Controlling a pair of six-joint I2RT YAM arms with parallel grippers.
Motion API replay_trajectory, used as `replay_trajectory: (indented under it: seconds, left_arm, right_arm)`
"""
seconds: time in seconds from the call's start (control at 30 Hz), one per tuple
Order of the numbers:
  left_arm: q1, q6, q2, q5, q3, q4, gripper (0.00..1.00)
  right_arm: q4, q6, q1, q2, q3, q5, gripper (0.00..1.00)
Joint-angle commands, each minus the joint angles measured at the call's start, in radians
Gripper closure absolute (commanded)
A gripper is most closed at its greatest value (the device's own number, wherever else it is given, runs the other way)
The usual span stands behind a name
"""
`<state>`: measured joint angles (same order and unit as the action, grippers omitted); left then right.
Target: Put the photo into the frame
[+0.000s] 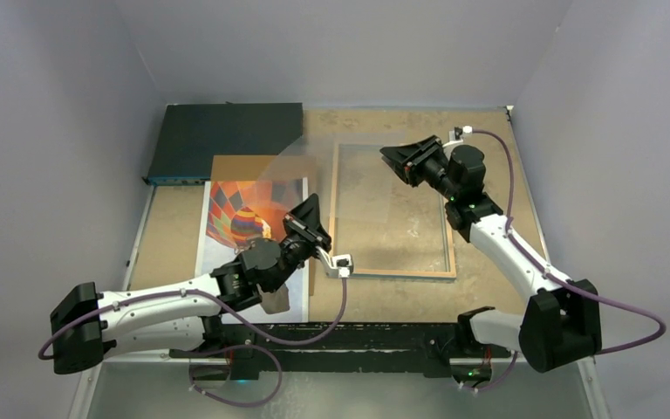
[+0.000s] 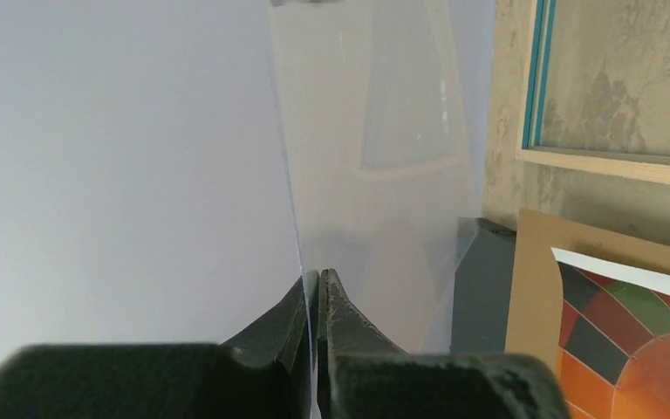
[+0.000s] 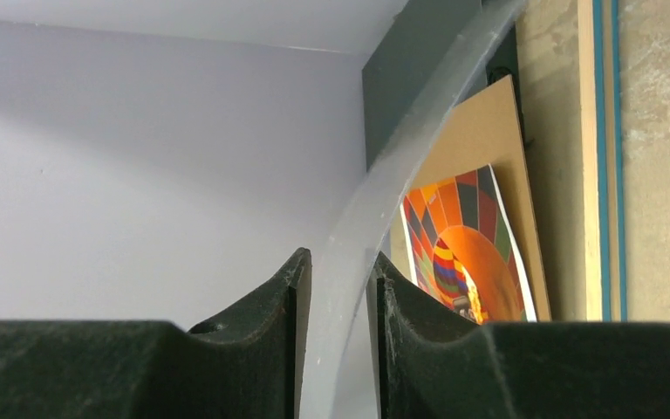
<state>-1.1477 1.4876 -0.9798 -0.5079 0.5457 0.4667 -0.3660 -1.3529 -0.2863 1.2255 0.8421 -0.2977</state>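
The photo (image 1: 244, 218), an orange-red balloon print, lies flat at the left on a brown board (image 1: 262, 168); it also shows at the left wrist view's lower right (image 2: 628, 340) and behind my right fingers (image 3: 462, 253). The frame (image 1: 393, 273) lies flat on the table at centre right, light wood rim up, with a blue edge showing (image 2: 536, 78) (image 3: 598, 175). A clear sheet (image 1: 349, 175) arches between both grippers. My left gripper (image 2: 321, 275) (image 1: 310, 209) is shut on its edge. My right gripper (image 3: 342, 260) (image 1: 394, 157) is open, the sheet (image 3: 384, 192) loose between its fingers.
A dark flat box (image 1: 227, 140) sits at the back left, touching the brown board's far edge. Grey walls close in the left, back and right sides. A dark rail (image 1: 340, 336) with the arm bases runs along the near edge.
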Motion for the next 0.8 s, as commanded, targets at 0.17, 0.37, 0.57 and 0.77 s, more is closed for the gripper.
replay_trajectory:
  seconds: [0.17, 0.37, 0.57, 0.77]
  left_arm:
    - [-0.005, 0.204, 0.065, 0.167, -0.087, 0.083, 1.00]
    - [-0.004, 0.219, 0.079, 0.194, -0.131, 0.080, 1.00]
    - [-0.005, 0.057, 0.084, 0.155, -0.024, -0.165, 0.87]
    - [-0.005, -0.300, 0.055, 0.156, 0.203, -0.696, 0.13]
  right_arm:
    - [0.060, 0.078, -0.011, -0.057, -0.071, -0.071, 0.67]
    - [-0.031, 0.084, -0.011, -0.071, -0.133, -0.095, 0.99]
    - [-0.074, 0.317, -0.002, 0.040, -0.011, -0.218, 1.00]
    - [0.086, 0.517, 0.074, 0.163, 0.115, -0.433, 1.00]
